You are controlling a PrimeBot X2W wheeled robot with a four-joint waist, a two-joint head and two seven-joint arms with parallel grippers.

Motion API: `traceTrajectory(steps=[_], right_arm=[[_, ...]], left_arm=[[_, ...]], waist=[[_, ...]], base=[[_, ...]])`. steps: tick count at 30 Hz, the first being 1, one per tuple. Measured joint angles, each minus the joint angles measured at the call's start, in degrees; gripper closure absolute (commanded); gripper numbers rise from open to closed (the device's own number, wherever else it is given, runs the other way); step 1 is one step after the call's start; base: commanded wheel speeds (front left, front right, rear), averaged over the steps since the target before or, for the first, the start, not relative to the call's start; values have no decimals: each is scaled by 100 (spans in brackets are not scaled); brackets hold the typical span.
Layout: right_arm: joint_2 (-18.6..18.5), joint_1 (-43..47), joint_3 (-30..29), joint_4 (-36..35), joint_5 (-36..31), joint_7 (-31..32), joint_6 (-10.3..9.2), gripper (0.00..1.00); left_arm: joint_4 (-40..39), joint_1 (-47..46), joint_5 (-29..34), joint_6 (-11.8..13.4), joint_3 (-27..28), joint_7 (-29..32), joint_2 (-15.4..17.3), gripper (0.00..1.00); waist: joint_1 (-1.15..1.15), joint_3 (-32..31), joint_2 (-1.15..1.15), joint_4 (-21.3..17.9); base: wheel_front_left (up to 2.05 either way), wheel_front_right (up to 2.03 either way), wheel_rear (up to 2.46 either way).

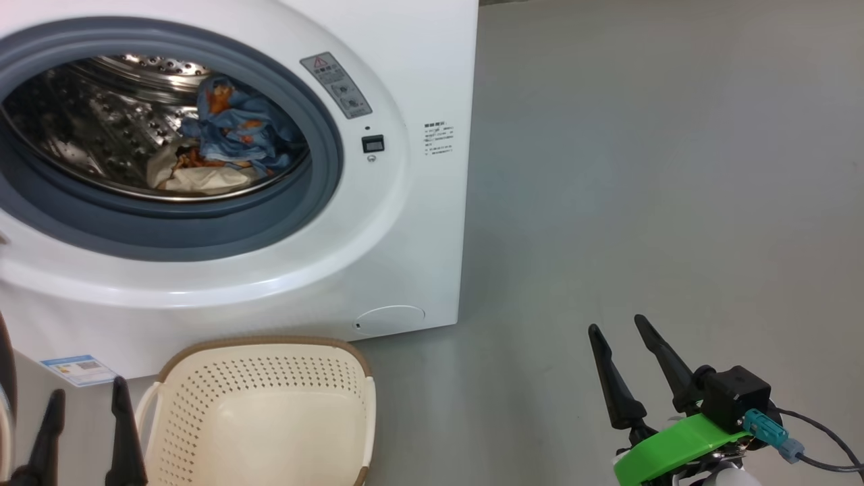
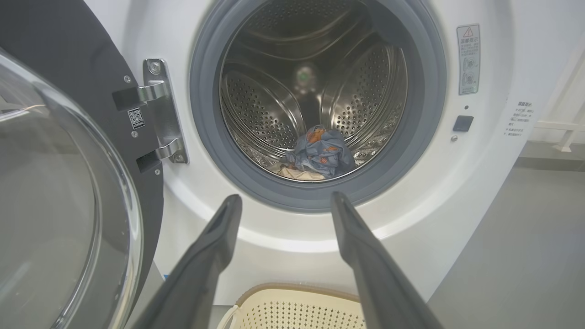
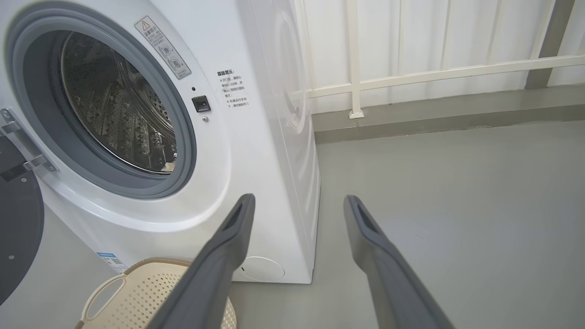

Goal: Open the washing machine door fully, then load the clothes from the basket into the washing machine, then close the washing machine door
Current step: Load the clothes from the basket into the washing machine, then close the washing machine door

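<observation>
Left gripper (image 1: 88, 391): sitting low just left of the basket (image 1: 270, 341), fingers spread apart, gripping nothing; pointing at the drum (image 2: 274, 114) mouth in the left wrist view.
Right gripper (image 1: 617, 324): hovering over bare floor (image 1: 641, 169), right of the washing machine (image 1: 418, 223) front corner, fingers spread, gripping nothing.
Basket: standing on the floor at the machine's foot, below the opening; visible inside showing bare plastic.
Clothes (image 1: 236, 131): lying heaped at the drum's bottom, near its front edge, blue over cream.
Washing machine door (image 2: 68, 183): hanging swung open on the left-side hinge (image 2: 160, 114), glass bowl bulging toward the left wrist camera.
</observation>
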Motion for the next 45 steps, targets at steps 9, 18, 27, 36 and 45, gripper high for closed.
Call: traceTrajectory(steps=[9,18,27,36,45], right_arm=[[1,3,-55,-34,-66,0,0,0],[1,60,-52,-24,-65,0,0,0],[2,146,-48,-18,-109,0,0,0],[2,146,-52,-34,-113,0,0,0],[2,146,-52,-34,-116,0,0,0]], left_arm=[[7,223,96,0,15,4,-101,0],[96,333,124,-4,-4,4,-162,0],[57,424,193,-10,-16,5,-175,0],[51,424,193,-59,-5,5,-177,0],[51,423,231,-59,-4,4,-186,0]], waist=[[0,-109,0,108],[0,-284,0,149],[0,-329,0,148],[0,-337,0,157],[0,-336,0,139]], base=[[0,0,0],[0,0,0],[0,0,0],[0,0,0],[0,0,0]])
